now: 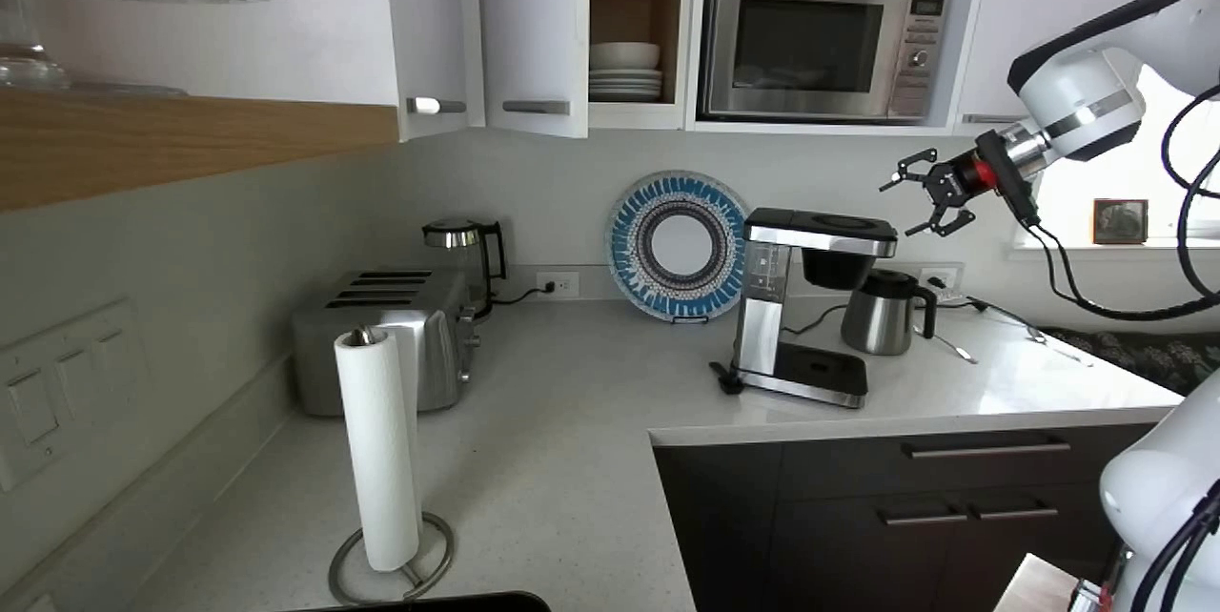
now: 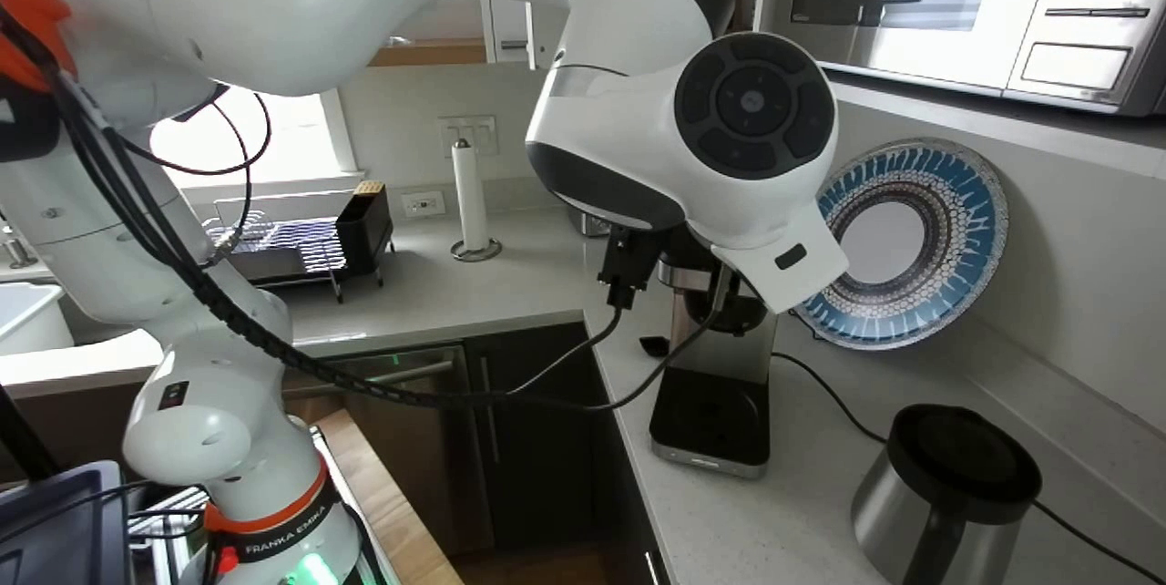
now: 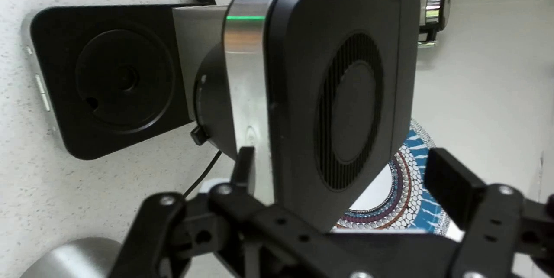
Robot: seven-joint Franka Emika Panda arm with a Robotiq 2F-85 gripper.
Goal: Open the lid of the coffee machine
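Wrist view, dark lid [image 3: 354, 111] of coffee machine [image 3: 251, 83], ahead of widely spread end effector [image 3: 340, 167], holding nothing.

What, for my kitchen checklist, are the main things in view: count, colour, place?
Metal coffee machine: 1, silver and black, on pale speckled counter
Flat rectangular lid: 1, black, shut atop machine
Steel carafe: 1, silver, beside machine
Round platter: 1, blue and white, by wall
Boxy metal toaster: 1, silver, counter corner
Glass jug: 1, clear, behind toaster
Paper towel roll: 1, white, near toaster
Boxy microwave: 1, silver, white cabinet
Round bowl: 1, white, on stacked white plates
Framed picture: 1, dark, by window
Wire dish rack: 1, silver, on counter
Jointed robot arm: 1, white, beside counter
Gripper: 1, black, open, near machine
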